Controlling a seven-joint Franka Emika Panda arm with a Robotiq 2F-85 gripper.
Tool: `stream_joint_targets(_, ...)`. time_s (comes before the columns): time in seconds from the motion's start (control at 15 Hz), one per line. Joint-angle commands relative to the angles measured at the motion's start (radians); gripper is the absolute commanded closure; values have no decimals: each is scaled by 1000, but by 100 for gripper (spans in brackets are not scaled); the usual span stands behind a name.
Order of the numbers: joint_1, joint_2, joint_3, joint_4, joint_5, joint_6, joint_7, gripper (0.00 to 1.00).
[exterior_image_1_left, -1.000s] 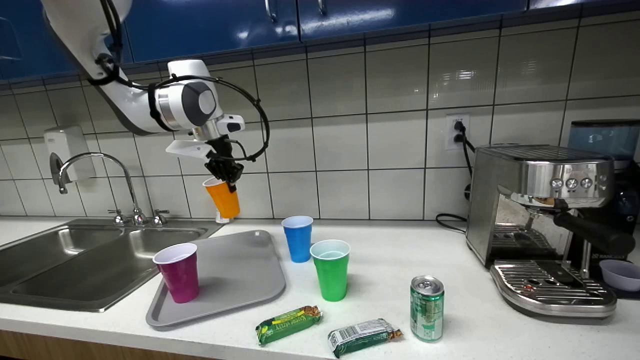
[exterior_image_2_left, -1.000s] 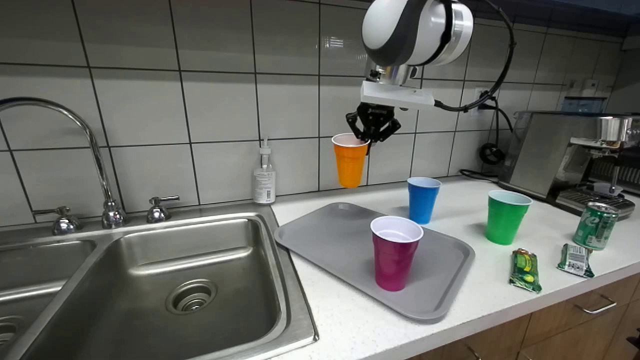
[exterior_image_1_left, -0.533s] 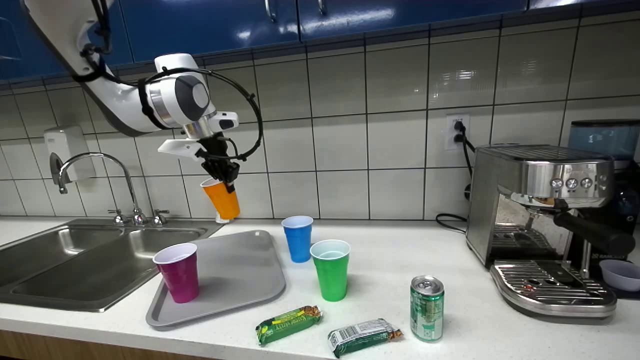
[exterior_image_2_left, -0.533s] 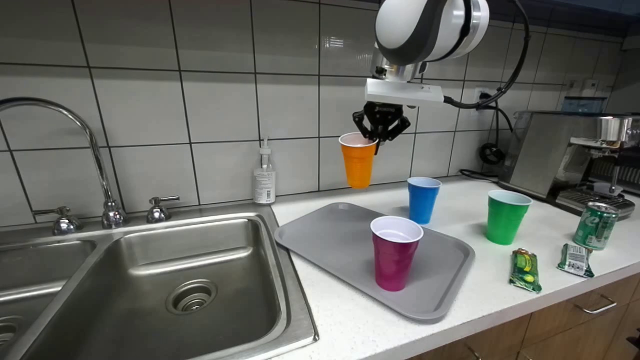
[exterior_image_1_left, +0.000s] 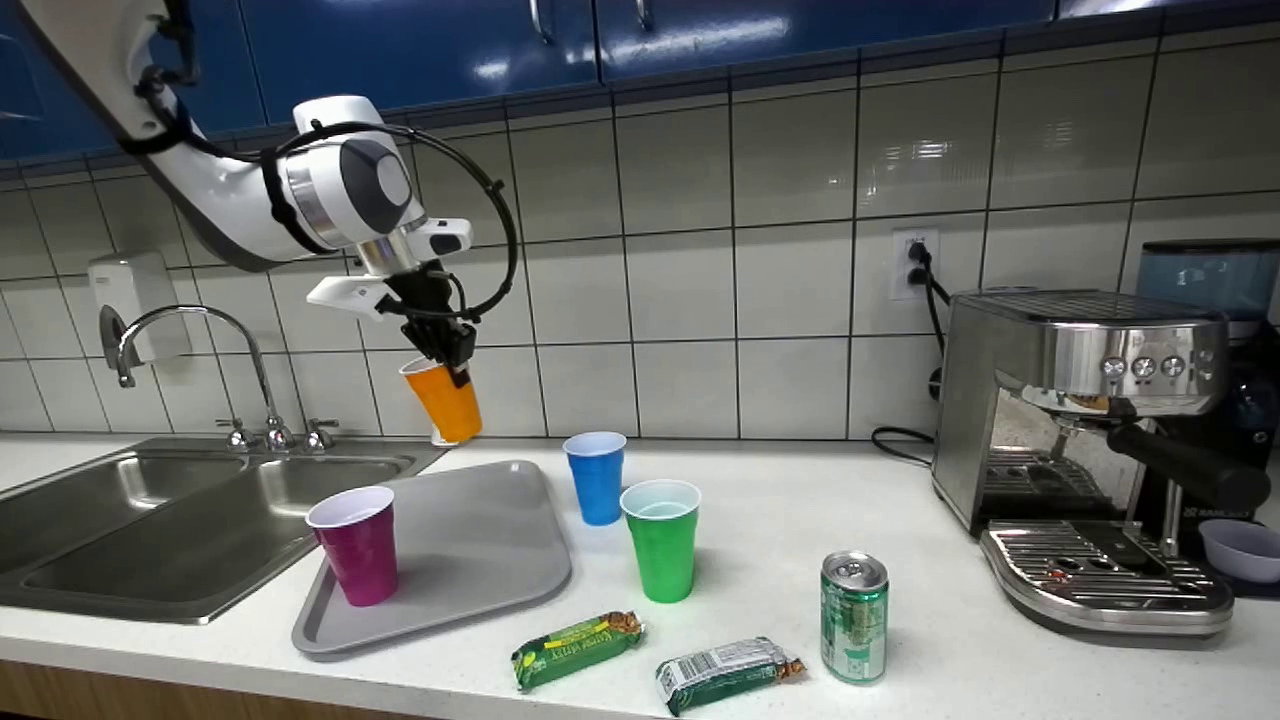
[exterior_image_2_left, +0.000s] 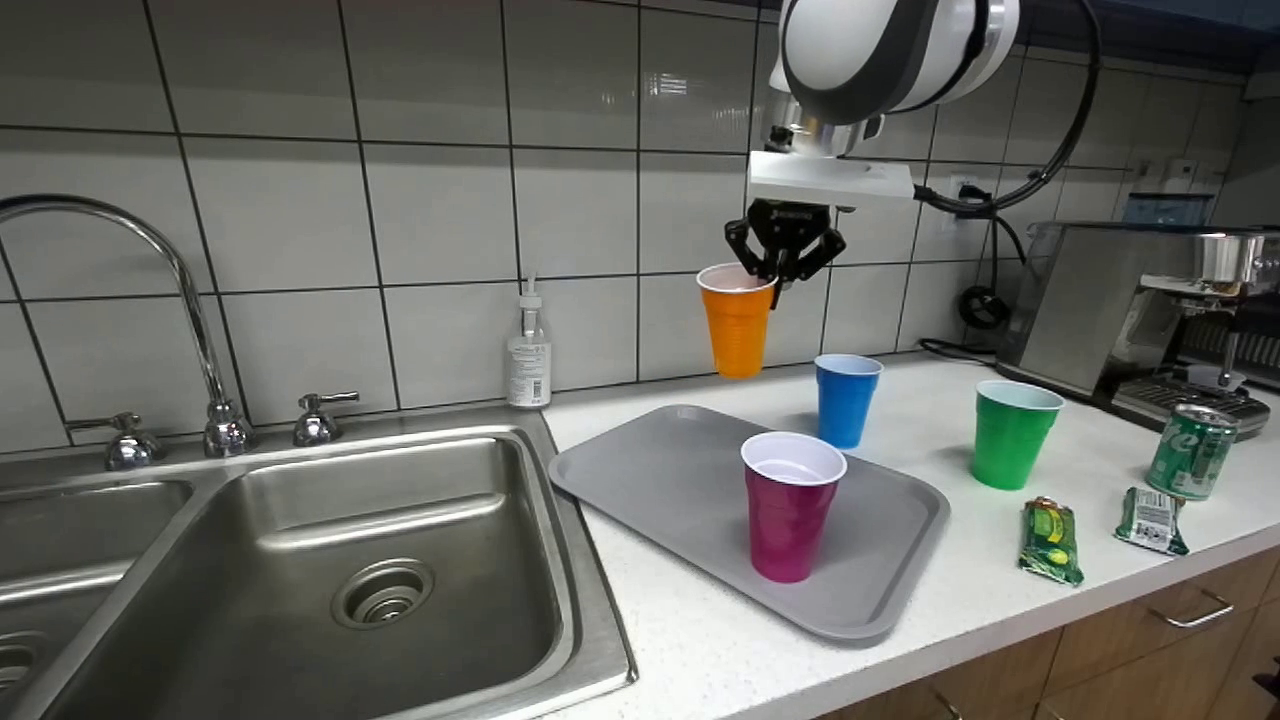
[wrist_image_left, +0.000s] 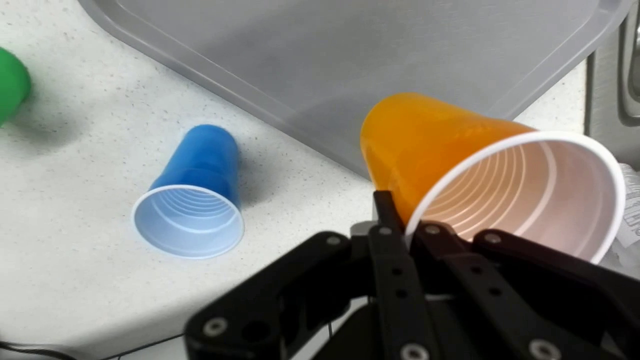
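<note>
Black fingers (wrist_image_left: 392, 245) on the gripper (wrist_image_left: 409, 231) pinch an orange cup (exterior_image_2_left: 738, 325) near its white rim. 1 finger is outside the cup and the other pokes inside. The orange cup hangs up in the air and leans a bit, with its open top up. In the wrist view it covers part of a grey tray (exterior_image_2_left: 680, 470) down below. A purple cup (exterior_image_2_left: 790, 525) stands on that tray. A blue cup (exterior_image_2_left: 847, 408) stands on the white counter (exterior_image_1_left: 760, 520), just beside the tray, and a green cup (exterior_image_1_left: 664, 555) stands near the blue cup. Close to the counter's front edge lie 2 snack bars (exterior_image_1_left: 578, 650) in green wrappers, and a green can (exterior_image_1_left: 854, 618) stands near them. A big silver coffee machine (exterior_image_1_left: 1085, 340) sits well apart from the orange cup. On the tray's other side is a steel sink (exterior_image_2_left: 582, 560) with a bent tap (exterior_image_2_left: 195, 310). A soap bottle (exterior_image_2_left: 528, 360) stands at the back of the sink, by the tiled wall (exterior_image_1_left: 680, 290). In an exterior view, blue cupboards (exterior_image_1_left: 420, 60) hang up high
</note>
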Motion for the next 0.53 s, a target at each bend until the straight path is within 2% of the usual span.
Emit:
stream_joint_targets(0.0, -38, -64, 4, -44, -21, -21, -2, 99)
stream_joint_targets(0.47, -101, -90, 2, -60, 3, -25, -64, 99)
